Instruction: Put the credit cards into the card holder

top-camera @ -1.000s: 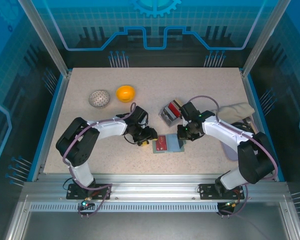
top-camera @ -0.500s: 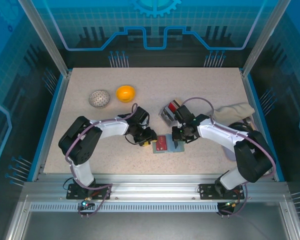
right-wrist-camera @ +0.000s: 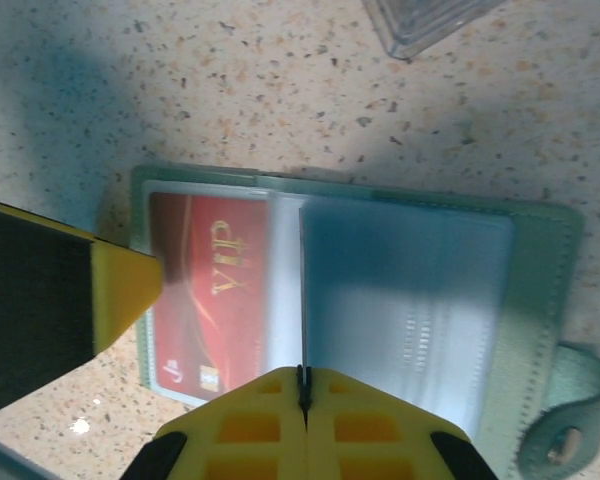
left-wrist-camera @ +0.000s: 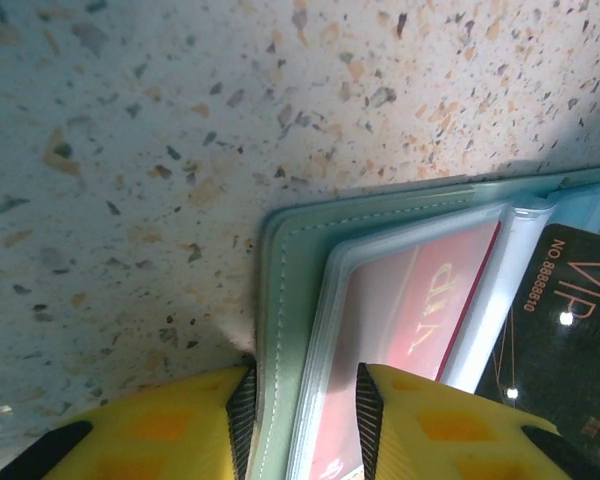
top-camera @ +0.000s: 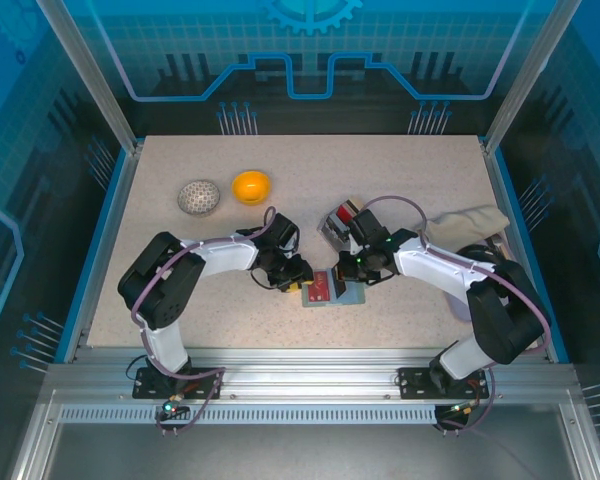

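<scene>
Since a second ago my right gripper (right-wrist-camera: 303, 378) has slid left over the open card holder (right-wrist-camera: 545, 270) on the table (left-wrist-camera: 180, 150), jaws pressed together. My left gripper (left-wrist-camera: 302, 385) straddles the holder's left cover; I cannot tell whether it grips. One red card (right-wrist-camera: 205, 300) sits pocketed.

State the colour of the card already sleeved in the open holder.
Red card with gold VIP lettering; right wrist view shows it best.
</scene>
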Action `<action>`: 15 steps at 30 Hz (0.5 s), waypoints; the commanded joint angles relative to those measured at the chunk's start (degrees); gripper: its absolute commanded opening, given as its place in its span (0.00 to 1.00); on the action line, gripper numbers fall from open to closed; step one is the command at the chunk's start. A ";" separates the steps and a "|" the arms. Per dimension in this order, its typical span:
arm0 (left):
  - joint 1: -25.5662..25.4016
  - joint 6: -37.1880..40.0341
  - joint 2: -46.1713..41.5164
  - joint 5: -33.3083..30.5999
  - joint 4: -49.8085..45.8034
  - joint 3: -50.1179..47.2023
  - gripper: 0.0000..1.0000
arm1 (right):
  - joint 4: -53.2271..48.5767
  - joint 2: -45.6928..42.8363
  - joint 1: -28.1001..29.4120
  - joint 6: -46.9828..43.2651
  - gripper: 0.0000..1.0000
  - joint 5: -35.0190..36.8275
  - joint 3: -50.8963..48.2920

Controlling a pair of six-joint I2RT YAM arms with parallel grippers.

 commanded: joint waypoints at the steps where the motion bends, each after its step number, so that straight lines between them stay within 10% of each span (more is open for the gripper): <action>1: -1.67 0.28 2.40 0.48 1.99 0.95 0.35 | 2.00 -0.84 0.72 1.68 0.01 -3.44 0.06; 15: -1.69 0.18 2.14 -0.20 1.64 0.64 0.32 | -11.18 -5.54 -1.13 -2.25 0.01 10.47 1.37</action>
